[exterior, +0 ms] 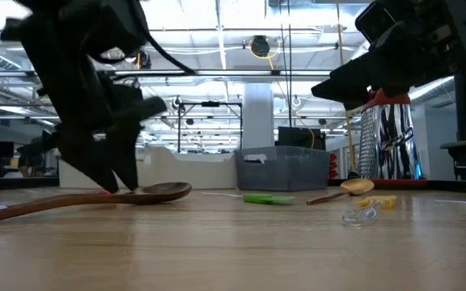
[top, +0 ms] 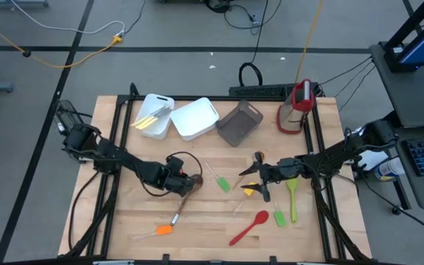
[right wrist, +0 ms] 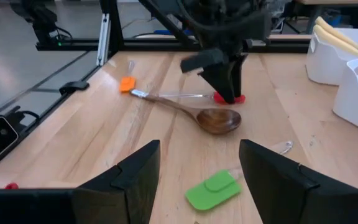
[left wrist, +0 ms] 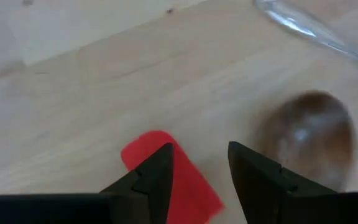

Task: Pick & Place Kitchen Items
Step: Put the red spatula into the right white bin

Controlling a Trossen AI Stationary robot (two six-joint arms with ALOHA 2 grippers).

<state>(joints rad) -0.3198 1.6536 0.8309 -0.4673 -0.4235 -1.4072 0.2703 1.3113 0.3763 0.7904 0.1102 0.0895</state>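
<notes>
My left gripper (top: 188, 183) points down at the table with its fingers a little apart, the tips (left wrist: 197, 165) over the blade of a small red spatula (left wrist: 169, 183), also in the right wrist view (right wrist: 229, 98). A brown wooden spoon (top: 182, 205) lies flat beside it, its bowl (left wrist: 312, 134) next to the right-hand finger. My right gripper (top: 259, 177) is partly open and empty, raised above the table (exterior: 338, 85) near a green spatula (right wrist: 213, 188) and a yellow spatula (top: 250, 191). My left gripper comes at the red spatula's blade (left wrist: 185, 186) from above, pointing down, with one finger (left wrist: 151, 177) over the blade and the other beside it. I cannot tell whether the fingers touch it. The blade lies flat on the table.
Two white bins (top: 153, 116) (top: 195, 118), a grey bin (top: 239, 123) and a red-and-silver appliance (top: 297, 107) stand along the far edge. An orange spatula (top: 164, 230), a red spoon (top: 249, 227), a green spoon (top: 293, 199) and a green spatula (top: 279, 218) lie nearer the front.
</notes>
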